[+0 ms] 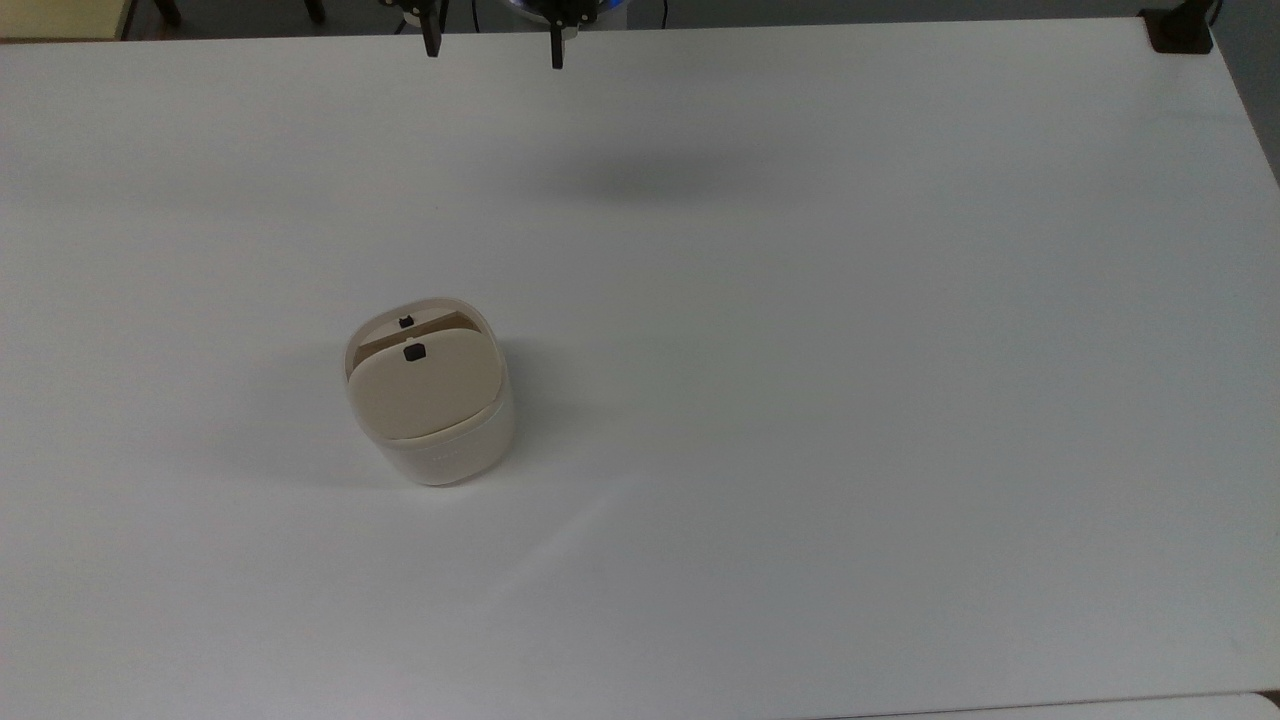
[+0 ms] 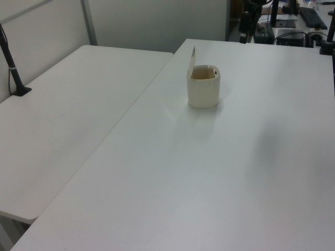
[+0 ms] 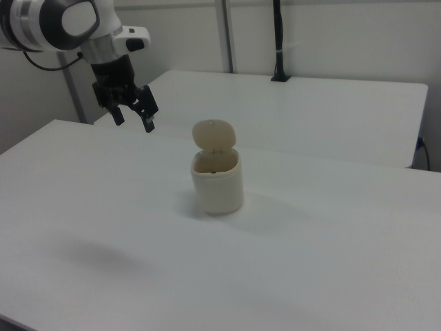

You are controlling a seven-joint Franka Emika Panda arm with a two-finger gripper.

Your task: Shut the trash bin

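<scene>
- Bare white table [image 1: 800, 400] fills the foreground in all my views, with nothing on it between the cameras and the trash bin [image 1: 440, 440].
- That bin stands upright on the table, left of centre in the top view, by itself and well apart from the arm.
- Its beige lid [image 3: 214, 136] is swung up on the hinge and stands nearly upright above the rim; in the right view I can see into the open mouth.
- The small black latch [image 1: 414, 352] on the lid sits clear of the catch on the rim, so nothing is fastened.
- My read: the task is not yet begun in any way that shows. All of it is left: reach the lid, push it down, seat the latch.
- My gripper [image 3: 132, 114] hangs in the air at the right view's left, above the table and well off from the bin, pointing downward.
- Its two fingers are spread apart and hold nothing.
- From the top view, the fingertips [image 1: 431, 40] show at the far edge of the table.
</scene>
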